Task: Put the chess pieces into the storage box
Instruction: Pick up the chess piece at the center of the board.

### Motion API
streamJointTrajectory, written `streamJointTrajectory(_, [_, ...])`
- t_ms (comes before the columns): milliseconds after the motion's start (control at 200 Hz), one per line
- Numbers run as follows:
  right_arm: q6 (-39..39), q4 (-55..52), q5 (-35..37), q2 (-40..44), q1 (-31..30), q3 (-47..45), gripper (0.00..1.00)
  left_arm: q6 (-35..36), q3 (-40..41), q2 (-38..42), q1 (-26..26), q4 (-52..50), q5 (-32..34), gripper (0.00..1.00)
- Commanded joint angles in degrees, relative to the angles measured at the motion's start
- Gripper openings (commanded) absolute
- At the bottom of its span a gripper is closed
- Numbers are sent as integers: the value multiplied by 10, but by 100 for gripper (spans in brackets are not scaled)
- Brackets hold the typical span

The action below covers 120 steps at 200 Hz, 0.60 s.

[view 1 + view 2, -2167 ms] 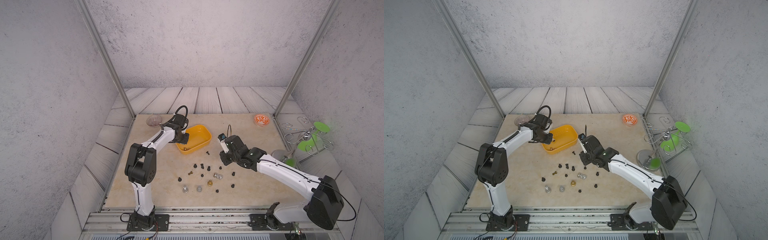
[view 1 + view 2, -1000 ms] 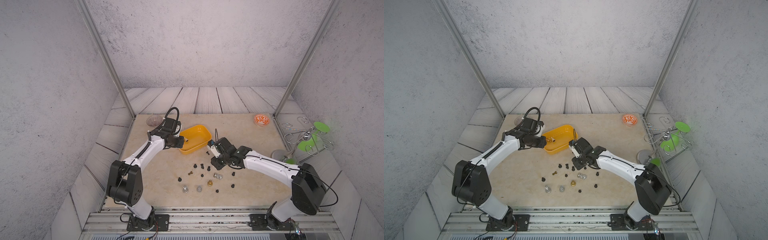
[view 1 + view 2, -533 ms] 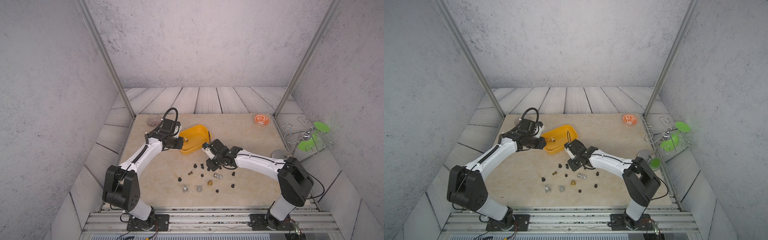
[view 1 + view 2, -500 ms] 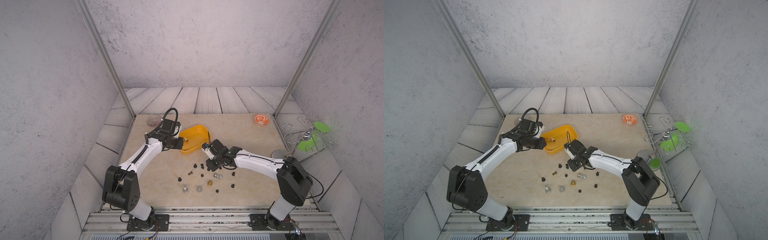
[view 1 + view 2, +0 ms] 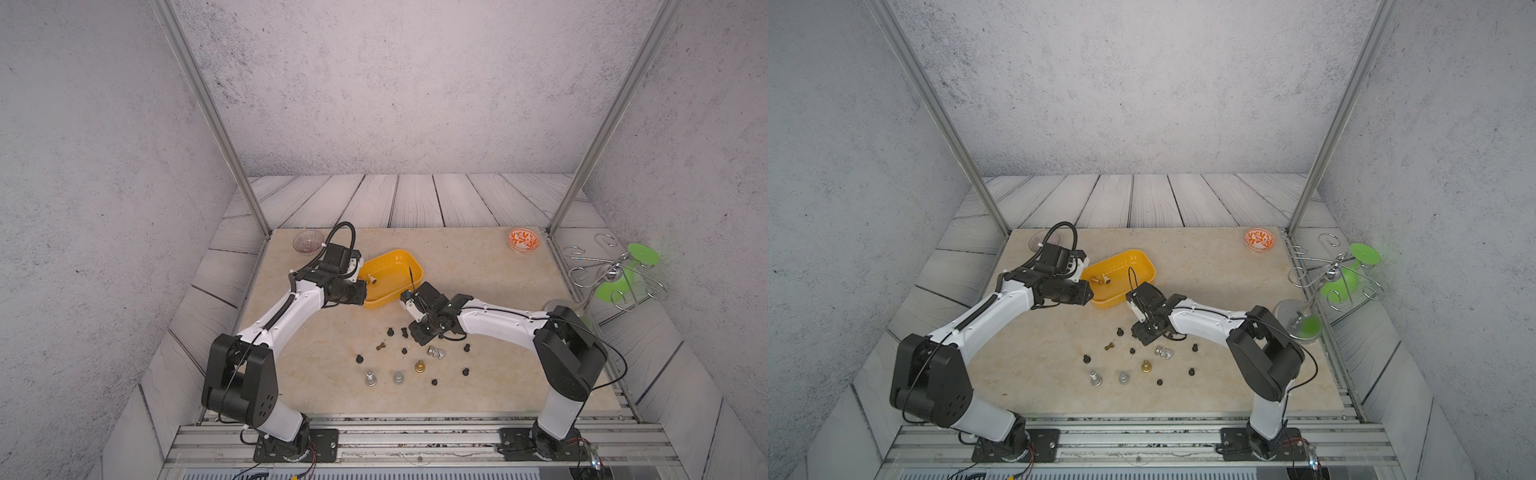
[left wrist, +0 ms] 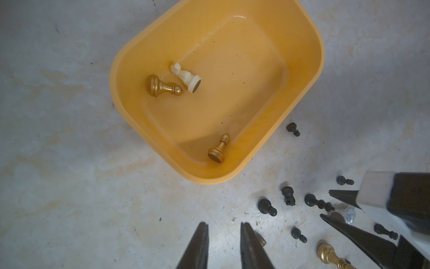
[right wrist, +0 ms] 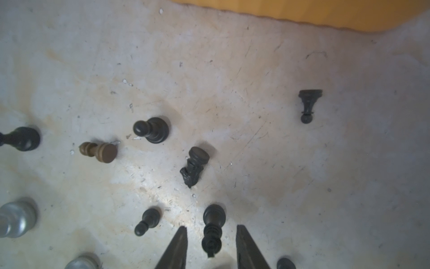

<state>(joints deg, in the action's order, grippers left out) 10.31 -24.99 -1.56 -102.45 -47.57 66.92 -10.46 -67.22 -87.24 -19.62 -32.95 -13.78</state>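
While left fingers (image 6: 197, 251) sit narrowly apart, empty, right fingers (image 7: 176, 251) straddle black piece (image 7: 211, 230), seemingly untouched.

Setup's basically a little booth. The bench (image 5: 478, 266) is a beige marbled stone slab, kinda scuffed and stained up close. Behind it there's a strip of pale grey plank floor (image 5: 415, 201), and the planks carry on down both sides of the bench too. Past that is a rough grey plastery back wall (image 5: 395, 83), with matching side walls (image 5: 83, 166) closing in on either side. Two slanted aluminium posts (image 5: 211, 120) rise from the bench's far corners, and a metal rail (image 5: 415, 440) runs along its near edge. Light is soft and even.
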Motion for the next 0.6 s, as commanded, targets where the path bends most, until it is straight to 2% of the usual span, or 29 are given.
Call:
streamJointTrajectory(0, [9, -6, 8, -25, -3, 12, 36, -2, 8, 18, 5, 3, -7, 28])
streamJointTrajectory(596, [16, -13, 19, -38, -3, 14, 25, -6, 26, 32, 5, 6, -7, 28])
